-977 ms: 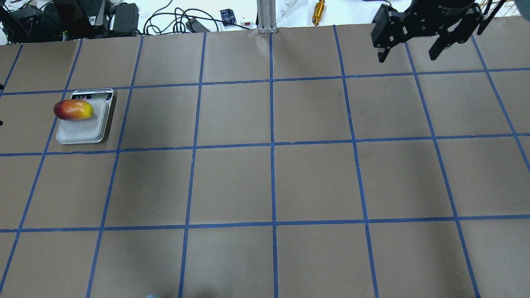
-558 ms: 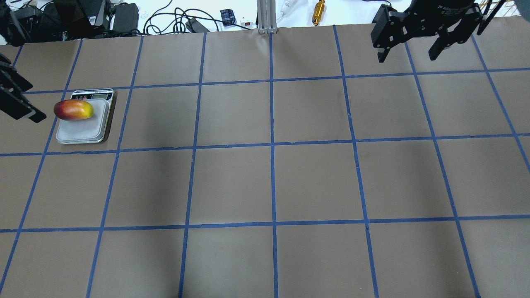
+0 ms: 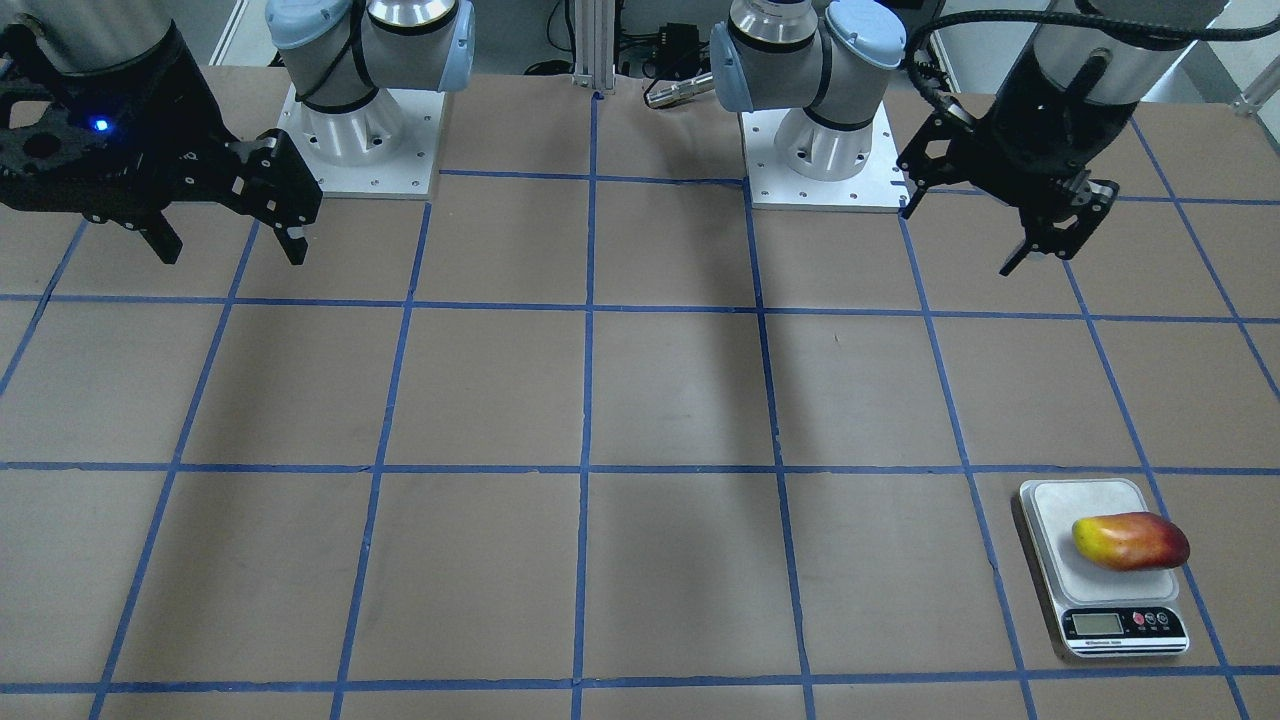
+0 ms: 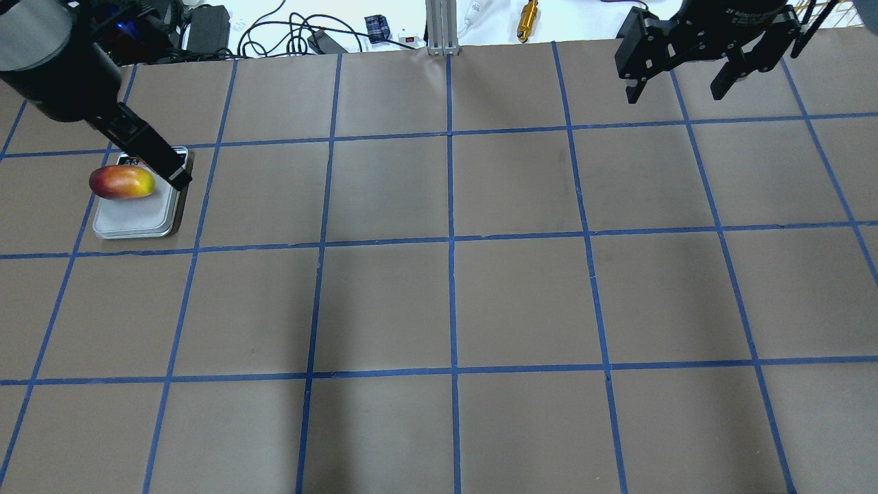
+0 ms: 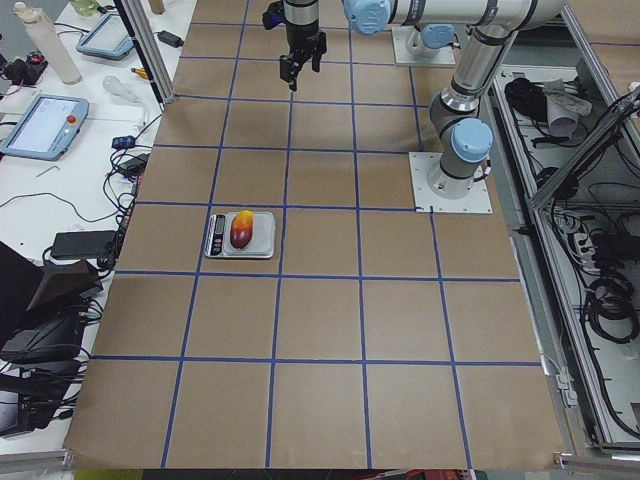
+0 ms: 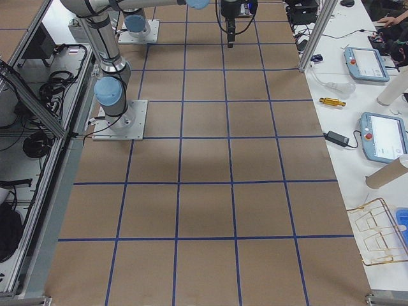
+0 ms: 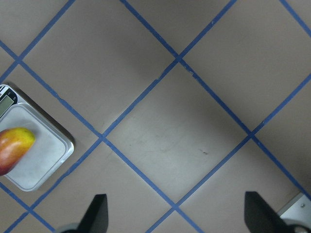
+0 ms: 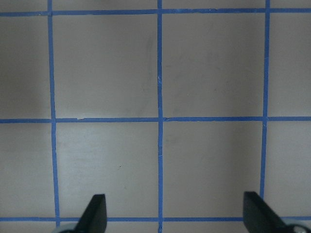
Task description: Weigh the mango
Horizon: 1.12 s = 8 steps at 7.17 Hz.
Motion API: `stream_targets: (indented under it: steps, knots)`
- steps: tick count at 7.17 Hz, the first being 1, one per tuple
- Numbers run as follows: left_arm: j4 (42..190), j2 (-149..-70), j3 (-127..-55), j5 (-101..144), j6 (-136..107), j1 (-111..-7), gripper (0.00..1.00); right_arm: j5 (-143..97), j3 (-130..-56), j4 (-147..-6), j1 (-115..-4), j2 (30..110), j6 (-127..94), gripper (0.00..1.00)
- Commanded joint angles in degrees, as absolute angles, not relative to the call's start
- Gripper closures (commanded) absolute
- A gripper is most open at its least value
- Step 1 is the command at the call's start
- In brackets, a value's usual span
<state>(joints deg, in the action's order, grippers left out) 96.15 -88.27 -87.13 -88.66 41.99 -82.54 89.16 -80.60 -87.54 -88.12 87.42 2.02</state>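
Mango (image 3: 1130,541) resting on the scale (image 3: 1085,505), off-centre toward the display end and overhanging one side edge of the platform. The left hand (image 3: 958,235) and right hand (image 3: 233,250) hung above the worktop (image 3: 680,400), fingers spread and empty, both well apart from the fruit. Probable hazards: the smooth, rounded fruit could have rolled off the platform had the scale been nudged. The off-centre load could have skewed the reading, and a low sweep of the left arm could have knocked it off. The display digits were too small to read.
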Motion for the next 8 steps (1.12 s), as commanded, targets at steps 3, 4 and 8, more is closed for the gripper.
stream_targets:
  steps: [3,4,8]
  knots:
    - [93.62,-89.73,-86.84,-88.24,8.94,-89.29,0.0,89.21,-80.6,-87.54,-88.15,87.45,2.02,0.0]
    - [93.6,-89.82,-86.57,-88.5,6.09,-90.51,0.0,89.12,-80.6,-87.54,-88.15,87.36,2.02,0.0]
    - [92.37,-90.53,-86.31,-88.77,-2.2,-92.11,0.0,89.12,-80.6,-87.54,-88.15,87.45,2.02,0.0]
